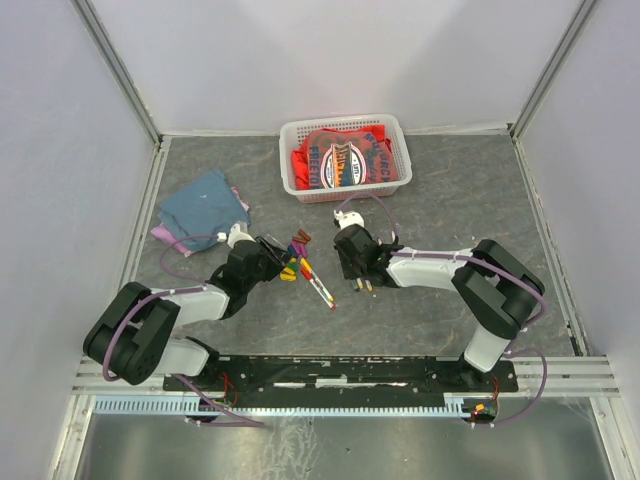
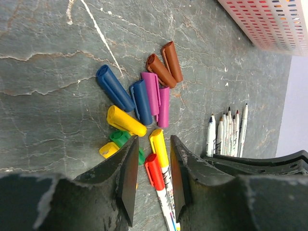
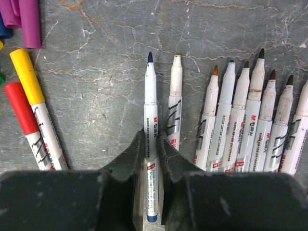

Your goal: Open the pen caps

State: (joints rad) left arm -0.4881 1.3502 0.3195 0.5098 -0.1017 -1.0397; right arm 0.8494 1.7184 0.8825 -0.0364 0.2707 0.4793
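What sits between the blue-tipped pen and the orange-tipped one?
One pale-tipped pen, lying beside the blue-tipped pen; the right wrist view shows it.

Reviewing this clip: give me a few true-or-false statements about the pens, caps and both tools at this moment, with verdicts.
1. The right tool grips an uncapped white pen with a blue tip. True.
2. Every pen is uncapped. False: two capped pens remain, one with a red plastic cap, one with a yellow plastic cap.
3. The left tool is clamped on a purple cap. False: its jaws stand apart, holding nothing; the purple plastic caps lie loose beyond it.
4. A red cloth lies in the white plastic basket. True.
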